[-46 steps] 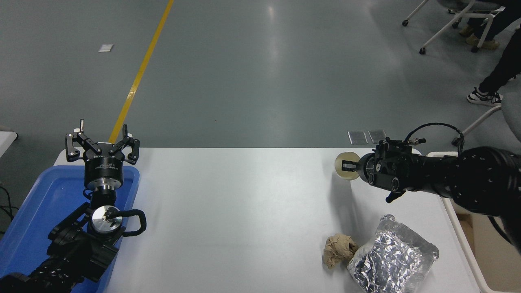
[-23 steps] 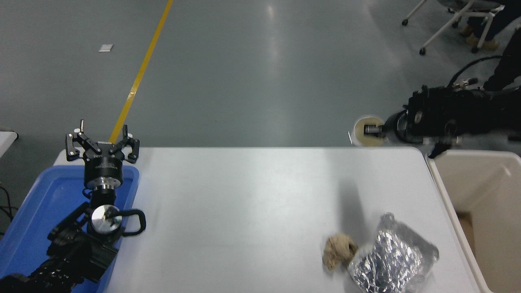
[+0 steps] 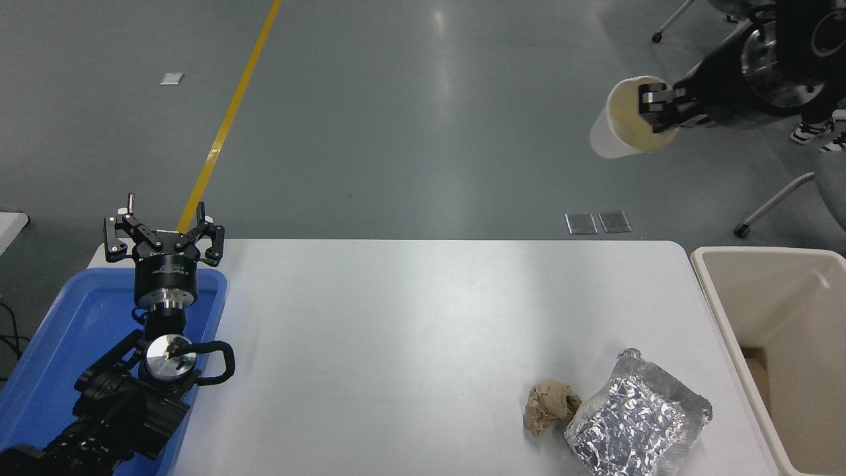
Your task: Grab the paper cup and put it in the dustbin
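Note:
The white paper cup [image 3: 618, 129] hangs high in the air at the upper right, tilted with its cream inside facing the camera. My right gripper [image 3: 654, 109] is shut on its rim, one finger inside the cup. The arm comes in from the top right corner. The beige dustbin [image 3: 710, 291] stands below and to the right, off the table's right edge, with its opening in view. My left gripper [image 3: 165, 231] stays parked open at the lower left, over the far end of the blue tray.
A crumpled brown paper ball [image 3: 550, 408] and a crinkled silver foil bag [image 3: 634, 416] lie at the table's near right. A blue tray [image 3: 59, 344] sits at the left edge. A person's shoes and chair legs show at the top right.
My right gripper has lifted the paper cup from table height at the far right edge up and back, high above the floor. The dustbin has come fully into view. The left arm has not moved.

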`<state>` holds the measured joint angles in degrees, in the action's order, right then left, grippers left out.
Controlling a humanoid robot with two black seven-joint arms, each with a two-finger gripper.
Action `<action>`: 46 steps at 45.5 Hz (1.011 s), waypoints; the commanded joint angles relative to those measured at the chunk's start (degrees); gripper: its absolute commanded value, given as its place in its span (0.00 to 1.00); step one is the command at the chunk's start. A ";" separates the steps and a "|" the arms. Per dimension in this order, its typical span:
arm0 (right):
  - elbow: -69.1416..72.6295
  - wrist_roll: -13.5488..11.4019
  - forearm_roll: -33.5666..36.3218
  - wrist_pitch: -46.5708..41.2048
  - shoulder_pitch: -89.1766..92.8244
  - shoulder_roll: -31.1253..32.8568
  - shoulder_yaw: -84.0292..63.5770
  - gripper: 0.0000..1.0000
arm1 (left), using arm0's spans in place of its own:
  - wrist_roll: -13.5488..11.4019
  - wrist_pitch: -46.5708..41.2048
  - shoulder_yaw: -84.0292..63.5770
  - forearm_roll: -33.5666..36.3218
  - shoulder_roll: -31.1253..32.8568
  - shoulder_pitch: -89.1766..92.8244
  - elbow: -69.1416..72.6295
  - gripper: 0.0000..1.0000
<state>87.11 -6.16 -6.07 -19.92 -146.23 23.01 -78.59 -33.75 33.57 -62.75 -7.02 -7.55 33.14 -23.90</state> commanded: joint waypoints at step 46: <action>-47.03 0.19 -0.18 28.70 92.34 30.26 28.75 0.00 | -0.09 -0.08 0.00 -0.09 0.16 0.08 0.09 0.99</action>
<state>44.46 -5.98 -16.93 -1.12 -75.02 61.22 -55.31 -33.84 33.50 -62.75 -7.12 -7.44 33.21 -23.86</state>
